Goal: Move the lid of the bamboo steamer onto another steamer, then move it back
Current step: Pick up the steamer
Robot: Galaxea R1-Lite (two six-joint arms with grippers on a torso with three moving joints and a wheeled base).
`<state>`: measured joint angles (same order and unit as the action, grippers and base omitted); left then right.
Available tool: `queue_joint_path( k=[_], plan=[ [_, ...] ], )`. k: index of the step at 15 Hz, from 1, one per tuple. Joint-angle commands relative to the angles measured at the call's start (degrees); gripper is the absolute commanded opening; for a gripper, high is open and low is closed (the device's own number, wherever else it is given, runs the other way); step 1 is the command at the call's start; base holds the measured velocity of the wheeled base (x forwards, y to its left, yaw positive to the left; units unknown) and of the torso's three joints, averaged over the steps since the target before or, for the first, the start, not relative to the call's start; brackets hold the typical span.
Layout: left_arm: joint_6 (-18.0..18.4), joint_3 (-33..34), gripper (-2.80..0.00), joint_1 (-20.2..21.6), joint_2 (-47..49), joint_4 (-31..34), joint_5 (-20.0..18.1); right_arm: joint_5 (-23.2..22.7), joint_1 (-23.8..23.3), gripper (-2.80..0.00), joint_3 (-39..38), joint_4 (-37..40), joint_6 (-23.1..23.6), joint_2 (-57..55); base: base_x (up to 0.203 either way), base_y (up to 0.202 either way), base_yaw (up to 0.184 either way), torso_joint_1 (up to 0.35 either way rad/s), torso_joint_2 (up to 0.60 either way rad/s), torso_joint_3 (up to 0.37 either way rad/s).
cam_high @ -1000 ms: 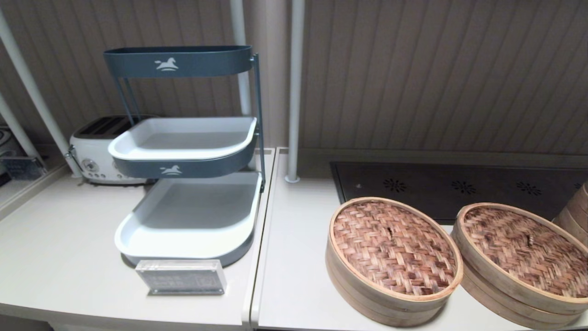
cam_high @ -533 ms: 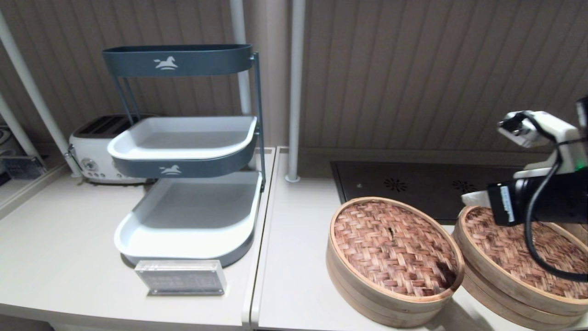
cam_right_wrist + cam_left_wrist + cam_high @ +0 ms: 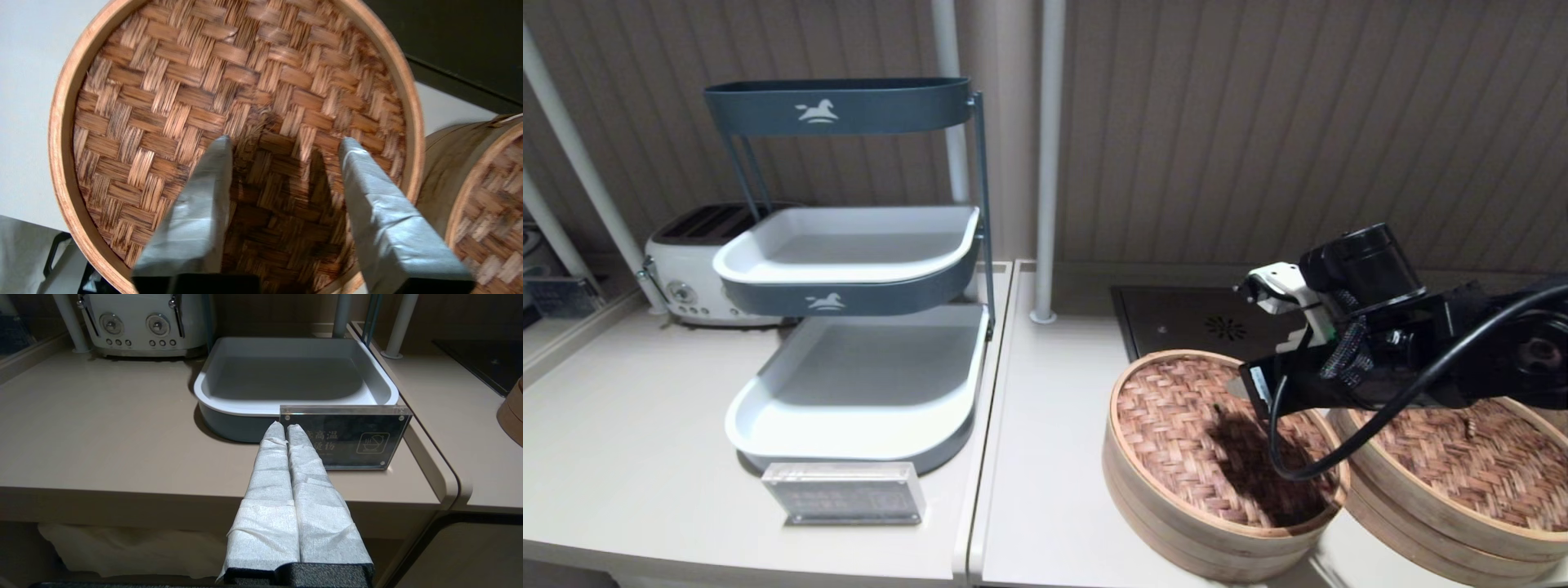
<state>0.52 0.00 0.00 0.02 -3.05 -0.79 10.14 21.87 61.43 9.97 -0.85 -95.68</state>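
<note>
The bamboo steamer lid (image 3: 1192, 433), evenly reddish-brown with a pale hoop rim, sits on its steamer right of the counter's middle. My right gripper (image 3: 284, 143) hovers open just above it, one finger on each side of the small central knot (image 3: 253, 122), holding nothing. In the head view the right wrist (image 3: 1339, 359) covers the lid's far right part. The other steamer (image 3: 1445, 523), with a darker mottled lid (image 3: 1462, 465), stands close to the right. My left gripper (image 3: 284, 426) is shut and empty, parked low before the counter's front edge, out of the head view.
A blue-grey three-tier rack with white trays (image 3: 849, 245) fills the left of the counter. An acrylic sign (image 3: 845, 492) stands before it and a white toaster (image 3: 690, 273) behind. A black panel (image 3: 1176, 318) lies behind the steamers, and a white pole (image 3: 1045, 163) rises beside it.
The right arm came into view from the right and swung left and down, from above the mottled lid to over the reddish-brown lid. Both lids and the left gripper stayed put.
</note>
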Motion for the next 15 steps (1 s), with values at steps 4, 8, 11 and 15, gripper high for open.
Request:
queue_joint_path(
  k=[4,8,11,15],
  plan=[
    [0.0,1.6,-2.80,0.0,-0.1,0.0,0.0,-0.1,0.9,0.00,-0.2,-3.4,-1.8,-6.8,0.000,0.000,0.000,0.000,0.00,0.000],
    [0.0,1.6,-2.80,0.0,-0.1,0.0,0.0,0.0,0.9,0.00,-0.4,-7.7,-8.7,-9.5,0.000,0.000,0.000,0.000,0.00,0.000],
    [0.0,1.6,-2.80,0.0,-0.1,0.0,0.0,0.0,0.8,0.00,-0.6,-7.7,-9.4,-10.1,0.000,0.000,0.000,0.000,0.00,0.000],
    [0.0,1.6,-2.80,0.0,-0.1,0.0,0.0,-0.1,0.8,0.00,-1.5,-8.7,-9.5,-10.3,0.000,0.000,0.000,0.000,0.00,0.000]
  ],
)
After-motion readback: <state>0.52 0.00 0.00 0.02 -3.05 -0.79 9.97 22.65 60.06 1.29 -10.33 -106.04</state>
